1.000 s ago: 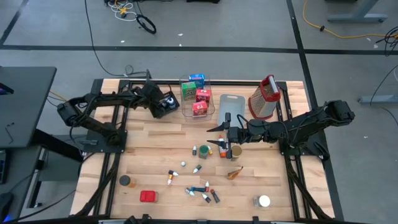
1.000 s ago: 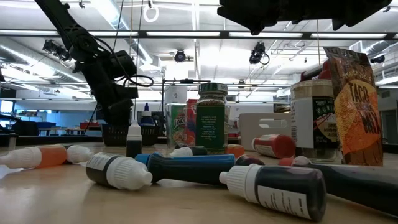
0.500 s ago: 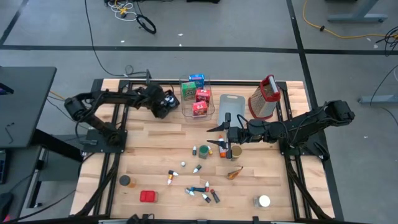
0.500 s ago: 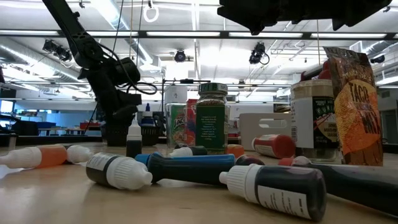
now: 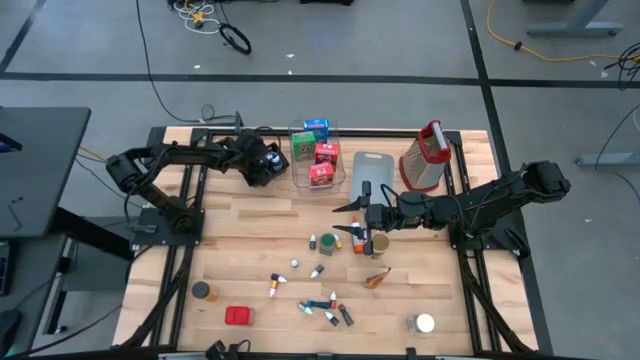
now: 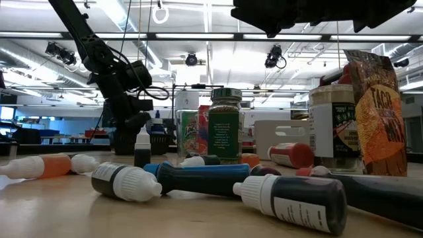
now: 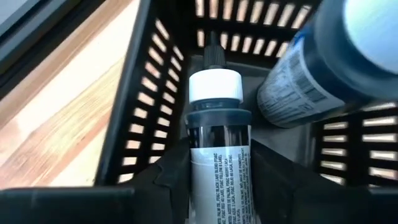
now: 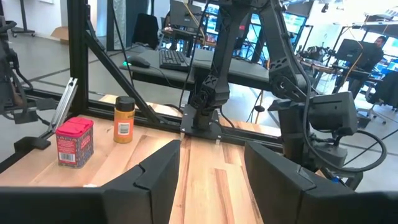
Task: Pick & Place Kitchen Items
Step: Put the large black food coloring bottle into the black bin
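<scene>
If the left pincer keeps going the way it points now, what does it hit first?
Probably the slatted end wall of the black plastic basket. The left pincer sits inside it around a small dark white-capped bottle, whose black nozzle points at that wall. Depth is unclear.

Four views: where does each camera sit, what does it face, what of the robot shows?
High: overhead, straight down on the table; both arms show.
Low: at tabletop height, level across bottles into the room; left arm behind.
Left wrist: looks into the black basket; left gripper flanks a bottle.
Right wrist: across the table to a red tin; right gripper open, empty.
High and right wrist share the tin.
</scene>
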`<state>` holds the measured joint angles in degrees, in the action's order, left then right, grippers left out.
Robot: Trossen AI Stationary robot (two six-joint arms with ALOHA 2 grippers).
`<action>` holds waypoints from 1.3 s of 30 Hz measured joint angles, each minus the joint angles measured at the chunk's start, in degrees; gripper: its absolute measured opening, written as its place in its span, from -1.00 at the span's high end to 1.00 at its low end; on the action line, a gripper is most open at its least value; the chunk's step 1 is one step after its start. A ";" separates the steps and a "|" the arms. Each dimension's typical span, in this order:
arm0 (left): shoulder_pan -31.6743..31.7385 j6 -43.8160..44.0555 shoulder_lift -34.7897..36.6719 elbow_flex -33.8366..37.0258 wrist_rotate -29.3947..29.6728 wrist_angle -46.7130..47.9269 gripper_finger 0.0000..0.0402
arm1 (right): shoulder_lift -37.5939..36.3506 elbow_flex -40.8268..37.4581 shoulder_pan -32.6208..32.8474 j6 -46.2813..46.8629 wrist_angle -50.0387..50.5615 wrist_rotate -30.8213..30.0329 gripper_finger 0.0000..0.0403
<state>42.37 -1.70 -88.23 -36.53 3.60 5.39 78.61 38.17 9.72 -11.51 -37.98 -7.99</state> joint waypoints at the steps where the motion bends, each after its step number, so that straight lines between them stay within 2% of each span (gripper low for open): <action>1: 0.00 0.63 0.00 0.00 0.02 -0.02 0.29 | 0.00 0.00 0.00 0.00 0.00 -0.01 0.05; 5: -0.02 2.05 0.04 -0.02 0.23 -0.15 0.24 | 0.00 0.00 0.00 0.00 0.00 0.00 0.05; 14: -0.02 3.80 2.31 -0.07 0.27 -0.34 0.26 | 0.00 0.00 0.00 0.02 0.00 0.00 0.05; 20: -0.02 5.63 11.77 -0.11 0.94 1.32 0.22 | 0.00 0.00 0.00 0.29 0.00 0.04 0.05; 26: 0.00 7.14 25.32 1.59 3.23 2.22 0.25 | 0.00 0.00 0.00 0.50 0.76 0.04 0.05; 29: -0.34 9.59 32.47 5.40 2.99 -3.22 0.24 | 0.00 0.00 0.00 0.63 0.74 0.07 0.05; 32: -1.89 12.29 37.96 12.78 2.85 -15.36 0.23 | 0.00 0.00 0.00 1.41 0.72 0.05 0.05; 36: -4.98 15.08 39.48 25.96 1.40 -37.58 0.22 | 0.00 0.00 0.00 1.49 0.53 0.07 0.05; 39: -6.39 16.09 39.53 33.15 1.28 -51.11 0.22 | 0.00 0.00 -0.02 1.31 0.18 0.04 0.05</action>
<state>35.98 14.39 -48.70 -3.39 4.88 -45.72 78.61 38.17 9.69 -10.19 -37.80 -7.94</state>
